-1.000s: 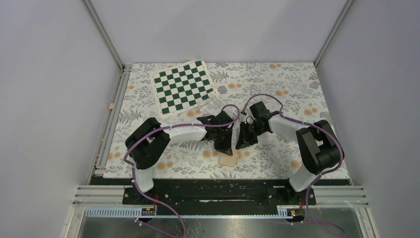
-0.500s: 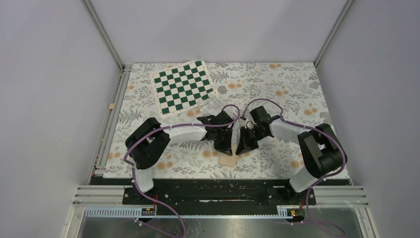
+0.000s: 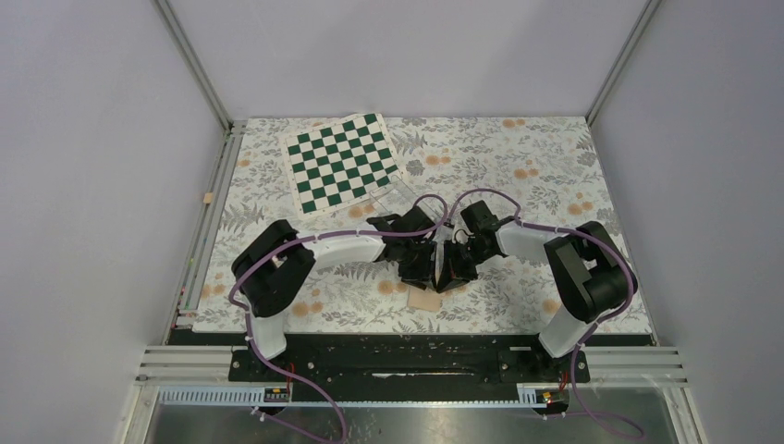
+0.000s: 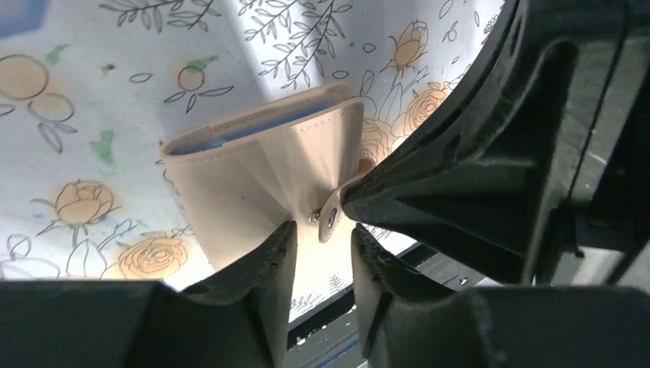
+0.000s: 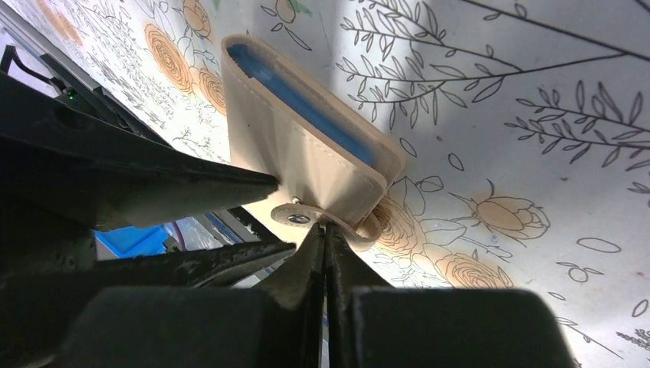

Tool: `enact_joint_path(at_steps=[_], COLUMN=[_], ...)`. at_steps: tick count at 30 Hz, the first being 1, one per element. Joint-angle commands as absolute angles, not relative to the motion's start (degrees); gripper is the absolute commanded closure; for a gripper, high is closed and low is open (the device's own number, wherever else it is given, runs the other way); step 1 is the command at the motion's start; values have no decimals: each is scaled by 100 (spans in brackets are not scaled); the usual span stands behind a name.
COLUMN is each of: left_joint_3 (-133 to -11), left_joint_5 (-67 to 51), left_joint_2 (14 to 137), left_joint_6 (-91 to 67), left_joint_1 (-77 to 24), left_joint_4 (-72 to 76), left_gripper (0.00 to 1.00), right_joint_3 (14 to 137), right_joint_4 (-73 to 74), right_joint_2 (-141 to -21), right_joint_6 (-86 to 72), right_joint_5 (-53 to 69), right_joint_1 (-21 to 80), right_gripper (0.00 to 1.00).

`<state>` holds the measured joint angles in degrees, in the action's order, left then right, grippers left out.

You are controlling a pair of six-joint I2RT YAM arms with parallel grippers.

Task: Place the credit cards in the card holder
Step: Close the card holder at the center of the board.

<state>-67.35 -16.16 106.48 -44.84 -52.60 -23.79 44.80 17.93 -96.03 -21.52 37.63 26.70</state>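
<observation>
We find a flat surface (image 3: 518, 171) under a floral-print cover, closed in by plain pale walls (image 3: 407, 55) and metal posts (image 3: 189, 60). A green-and-white chess mat (image 3: 342, 162) lies at its far left.

Both arms are folded low and reach inward, the left arm (image 3: 342, 248) from the left and the right arm (image 3: 532, 240) from the right. Their wrists meet nose to nose at centre, near the surface's near edge.

The holder (image 4: 253, 176) rests there on the cover, just under the two tips. It is tan, smooth, stitched along the edges and folded, with blue layers showing at its open side (lining or cards, we cannot tell). A short strap (image 5: 295, 217) with a metal snap stud sticks out from it.

The right jaws are pressed together on this strap. The left jaws stand apart, one to each side of the strap's end, not gripping it. Both pairs are black, hard and wedge-shaped.
</observation>
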Motion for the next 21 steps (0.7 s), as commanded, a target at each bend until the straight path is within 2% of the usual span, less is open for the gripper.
enact_joint_path(at_steps=[1, 4, 8, 17, 21], left_joint_3=[-6879, -6855, -6754, -6137, -6078], left_joint_5=[-1302, -1232, -1351, -2242, -2362], left_joint_2=[10236, 10078, 10164, 10335, 10419], left_joint_6=[-4325, -4322, -4290, -4681, -4734], left_joint_1=[-5200, -5144, -5090, -4972, -4953], left_joint_4=[-2740, -2817, -2807, -1633, -1447], left_gripper=[63, 60, 68, 67, 72], right_joint_3=[4459, 4524, 4564, 4569, 4575], right_joint_4=[1965, 2028, 2043, 2047, 2043], right_joint_2=[-9887, -9897, -9910, -9935, -9949], right_joint_6=[-2088, -2084, -2078, -2082, -2075], right_joint_5=[3054, 3014, 3027, 3093, 3111], right_joint_1=[2781, 2786, 2802, 2821, 2838], right_gripper=[100, 100, 100, 100, 100])
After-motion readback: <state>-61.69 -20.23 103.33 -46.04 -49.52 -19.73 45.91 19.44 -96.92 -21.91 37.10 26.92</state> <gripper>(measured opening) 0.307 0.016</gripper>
